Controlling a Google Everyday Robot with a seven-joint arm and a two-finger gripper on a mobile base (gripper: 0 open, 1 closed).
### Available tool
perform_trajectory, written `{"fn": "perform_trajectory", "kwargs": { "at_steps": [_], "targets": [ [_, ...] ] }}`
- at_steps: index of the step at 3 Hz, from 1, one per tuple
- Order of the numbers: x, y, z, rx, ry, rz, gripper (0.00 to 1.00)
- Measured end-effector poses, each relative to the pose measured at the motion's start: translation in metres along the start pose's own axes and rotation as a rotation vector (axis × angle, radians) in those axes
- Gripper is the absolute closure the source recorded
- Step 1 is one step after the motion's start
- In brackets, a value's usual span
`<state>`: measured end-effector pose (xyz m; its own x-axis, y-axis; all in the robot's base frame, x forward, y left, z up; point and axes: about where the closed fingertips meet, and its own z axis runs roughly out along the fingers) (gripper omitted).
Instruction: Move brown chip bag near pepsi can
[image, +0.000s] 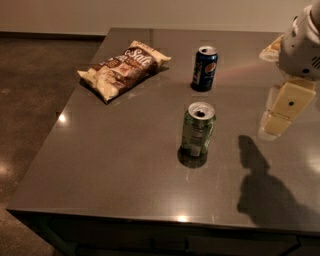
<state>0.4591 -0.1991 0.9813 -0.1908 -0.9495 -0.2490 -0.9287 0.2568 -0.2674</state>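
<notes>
The brown chip bag (123, 69) lies flat at the far left of the dark table (125, 165), with a dark brown centre, white script and pale ends. The pepsi can (204, 68) stands upright to the right of the bag, a can's width or more away from it. My gripper (280, 117) hangs above the table's right side, well to the right of both, and holds nothing that I can see.
A green can with a white label (198, 128) stands upright near the table's middle, in front of the pepsi can. My arm casts a shadow (267, 192) at the front right. A pale object (272, 47) sits at the far right edge.
</notes>
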Motion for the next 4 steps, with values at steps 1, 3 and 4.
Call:
{"fn": "perform_trajectory", "kwargs": {
  "at_steps": [1,3,4],
  "targets": [
    [-0.030,-0.031,0.009,0.016,-0.064,-0.029,0.00],
    [-0.087,-0.107,0.043,0.032,-0.121,-0.074,0.00],
    [-0.120,-0.138,0.063,0.059,-0.127,-0.104,0.00]
  ]
}}
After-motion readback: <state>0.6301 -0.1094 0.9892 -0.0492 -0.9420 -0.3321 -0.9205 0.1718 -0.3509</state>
